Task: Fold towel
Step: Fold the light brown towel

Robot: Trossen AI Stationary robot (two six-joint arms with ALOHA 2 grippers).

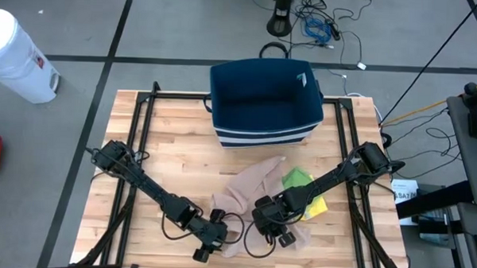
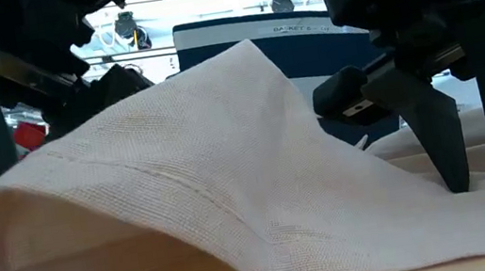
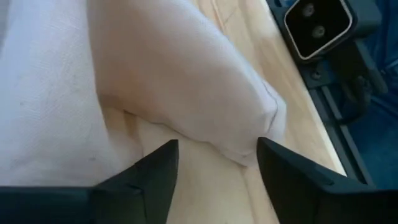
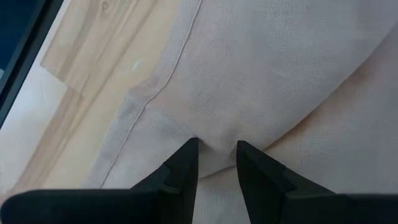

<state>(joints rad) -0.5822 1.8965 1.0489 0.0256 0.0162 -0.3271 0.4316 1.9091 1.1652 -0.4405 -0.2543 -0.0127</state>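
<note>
A beige towel (image 1: pixel 248 194) lies rumpled on the wooden bench (image 1: pixel 174 148), near the middle of the front half. Its long axis runs diagonally from the front edge up toward the dark blue basket (image 1: pixel 263 99) at the back edge. Much of its front end is hidden under the two arms in the high view, and its full outline cannot be made out. A green and yellow cloth (image 1: pixel 304 192) lies partly under its right side, partly covered by the right arm.

The left gripper (image 3: pixel 217 171) sits low near the front edge with its fingers spread apart; a rounded fold of towel lies just ahead of the gap, not gripped. The right gripper (image 4: pixel 216 162) is just beside it to the right, its fingers (image 4: pixel 183 168) partly open at the towel with nothing pinched between them. In the low view the towel rises in a peaked fold that blocks most of the basket
</note>
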